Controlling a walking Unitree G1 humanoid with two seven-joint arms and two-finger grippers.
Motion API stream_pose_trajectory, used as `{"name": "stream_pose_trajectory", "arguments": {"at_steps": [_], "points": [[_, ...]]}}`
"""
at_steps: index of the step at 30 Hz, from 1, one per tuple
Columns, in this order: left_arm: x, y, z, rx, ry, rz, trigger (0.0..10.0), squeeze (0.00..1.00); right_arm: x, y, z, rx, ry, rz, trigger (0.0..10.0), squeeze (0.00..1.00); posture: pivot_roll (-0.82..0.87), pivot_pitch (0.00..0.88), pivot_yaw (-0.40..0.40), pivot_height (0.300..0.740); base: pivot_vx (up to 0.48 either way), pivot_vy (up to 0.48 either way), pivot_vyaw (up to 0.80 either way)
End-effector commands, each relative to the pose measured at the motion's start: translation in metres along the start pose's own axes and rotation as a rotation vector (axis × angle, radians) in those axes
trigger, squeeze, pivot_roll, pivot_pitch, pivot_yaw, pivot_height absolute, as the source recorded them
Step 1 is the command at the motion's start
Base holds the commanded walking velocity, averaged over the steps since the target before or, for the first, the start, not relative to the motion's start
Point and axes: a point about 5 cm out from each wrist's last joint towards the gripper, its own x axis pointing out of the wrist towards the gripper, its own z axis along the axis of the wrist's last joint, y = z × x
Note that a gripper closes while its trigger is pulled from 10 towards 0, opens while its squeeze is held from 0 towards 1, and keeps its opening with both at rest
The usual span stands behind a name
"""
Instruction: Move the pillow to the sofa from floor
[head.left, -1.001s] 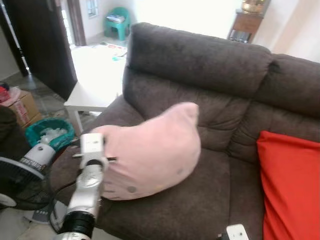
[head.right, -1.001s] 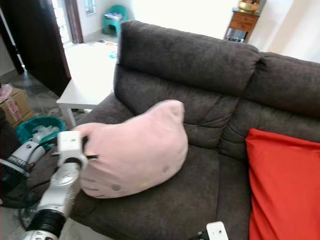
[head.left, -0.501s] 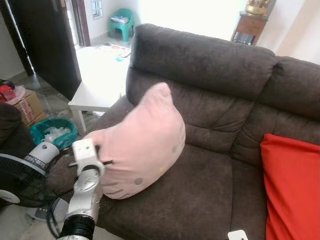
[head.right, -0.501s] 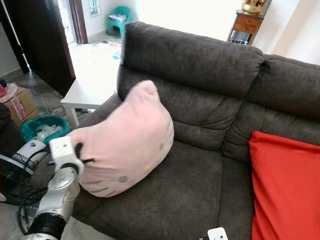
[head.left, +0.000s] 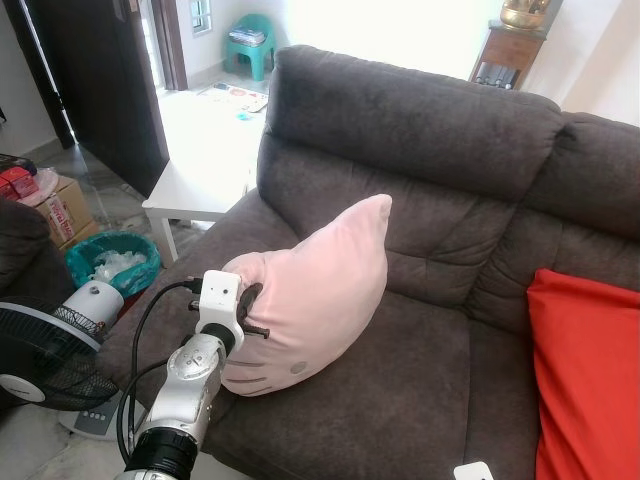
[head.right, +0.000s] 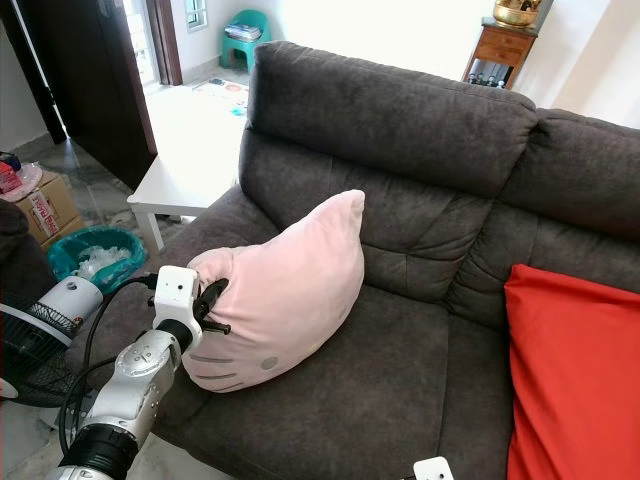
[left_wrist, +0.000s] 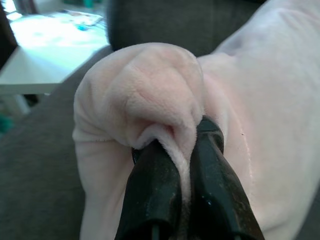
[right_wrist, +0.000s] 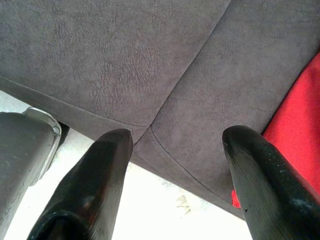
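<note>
A pale pink pillow (head.left: 320, 285) rests on the left seat of the dark brown sofa (head.left: 420, 130), tilted with one corner pointing up toward the backrest. My left gripper (left_wrist: 182, 170) is shut on a bunched corner of the pillow (left_wrist: 150, 95) at its left end, above the sofa's left armrest; the left arm (head.left: 190, 370) reaches up from below. My right gripper (right_wrist: 175, 150) hangs open above the sofa's front edge (right_wrist: 150, 75), with nothing between its fingers.
A red cushion (head.left: 590, 380) lies on the right seat. A white side table (head.left: 200, 185) stands beside the left armrest, with a teal bin (head.left: 110, 265), a floor fan (head.left: 45, 350) and a cardboard box (head.left: 55, 205) on the floor to the left.
The pillow has swung from upright to leaning right. My left gripper moved right and slightly up with it. The camera has shifted a little.
</note>
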Motion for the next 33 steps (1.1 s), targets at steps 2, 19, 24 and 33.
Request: {"name": "stream_pose_trajectory", "arguments": {"at_steps": [2,19,24,33], "points": [[-0.001,0.018,0.002,-0.020,-0.031,0.164,10.0,0.00,0.000,-0.004,-0.001,-0.001,0.008,-0.003,10.0,0.00,0.13,0.000,-0.130,0.740,0.000,0.000,0.00],[-0.012,0.046,-0.004,-0.147,-0.041,0.417,10.0,0.00,0.000,-0.006,-0.001,-0.009,0.014,0.005,10.0,0.00,0.13,0.000,-0.138,0.740,0.000,0.000,0.00],[-0.004,0.015,0.003,0.001,-0.063,0.127,10.0,0.00,0.000,-0.006,-0.001,-0.009,0.013,0.004,10.0,0.00,0.13,0.000,-0.138,0.740,0.000,0.000,0.00],[-0.005,0.011,0.006,-0.015,-0.092,0.153,10.0,0.00,0.001,-0.005,0.000,-0.010,0.014,0.012,10.0,0.00,0.13,0.000,-0.138,0.740,0.000,0.000,0.00]]}}
